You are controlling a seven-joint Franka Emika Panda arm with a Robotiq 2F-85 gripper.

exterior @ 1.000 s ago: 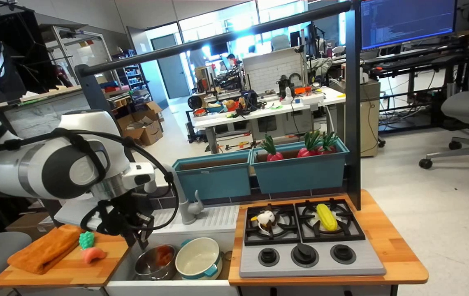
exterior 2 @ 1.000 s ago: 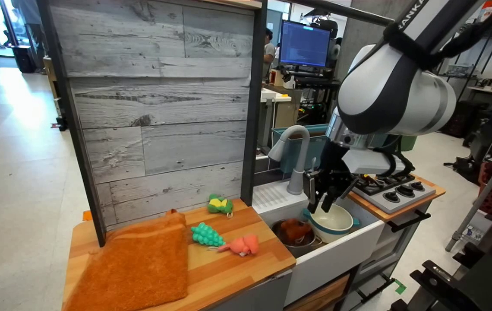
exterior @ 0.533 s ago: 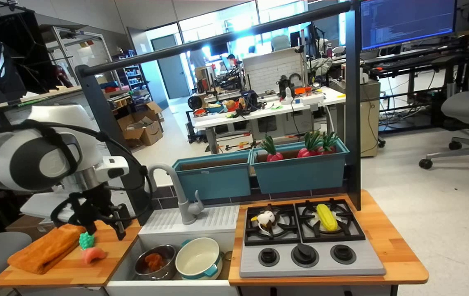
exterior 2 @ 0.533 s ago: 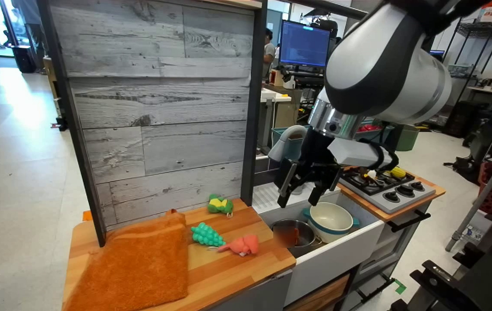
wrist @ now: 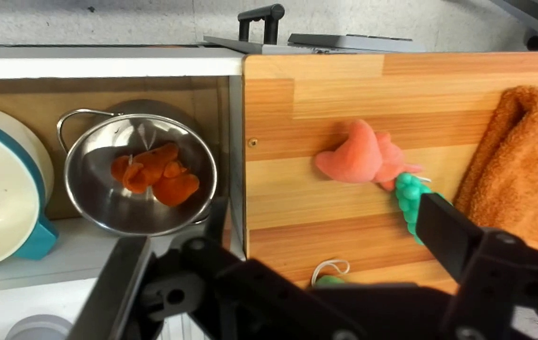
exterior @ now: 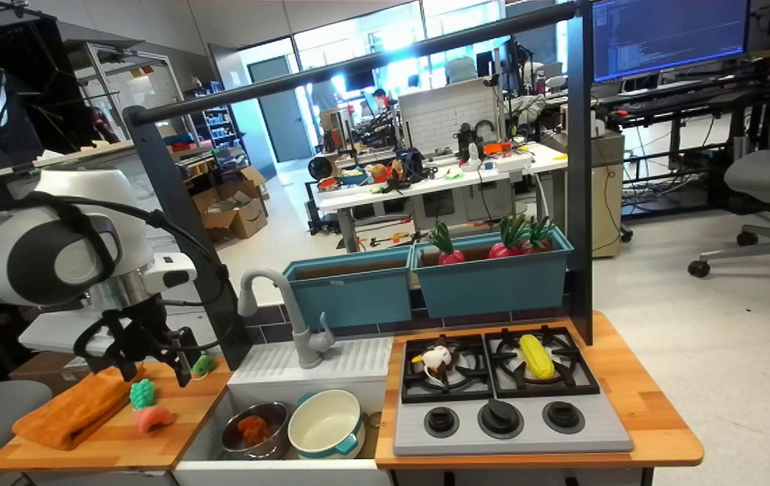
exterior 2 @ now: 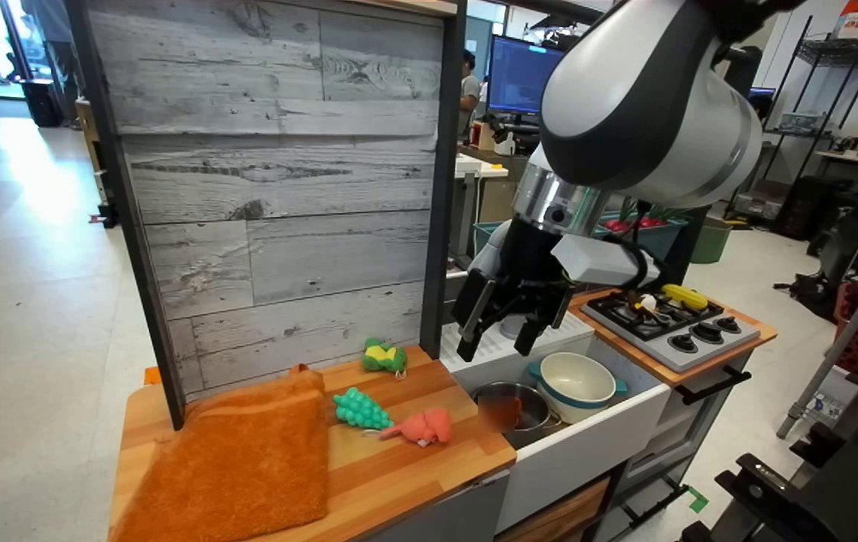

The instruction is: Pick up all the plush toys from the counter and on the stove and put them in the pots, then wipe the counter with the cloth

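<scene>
My gripper (exterior 2: 496, 342) stands open above the left counter's sink side, with nothing between its fingers. Below it in the wrist view lie a pink plush (wrist: 354, 158) and a teal bumpy plush (wrist: 408, 193), the latter partly behind one finger. A green-and-yellow plush (exterior 2: 382, 355) sits by the back panel. On the stove (exterior: 513, 435) rest a white-and-brown plush (exterior: 436, 358) and a yellow plush (exterior: 536, 356). An orange plush (wrist: 155, 172) is inside the steel pot (wrist: 94, 208); beside it the cream pot (exterior: 326, 418) shows a bare interior. The orange cloth (exterior 2: 248, 459) lies folded on the counter (exterior 2: 467, 459).
Both pots stand in the sink, whose white front wall (exterior 2: 587, 452) rises before them. A grey faucet (exterior: 297, 324) stands behind the sink. Dark frame posts (exterior: 182, 243) and a tall wood panel (exterior 2: 286, 188) border the counter. Teal planters (exterior: 493, 283) hang at the back.
My gripper has moved from over the steel pot toward the counter, and its jaws have spread wider. The orange plush now lies still in the pot. The green plush came into sight behind the gripper.
</scene>
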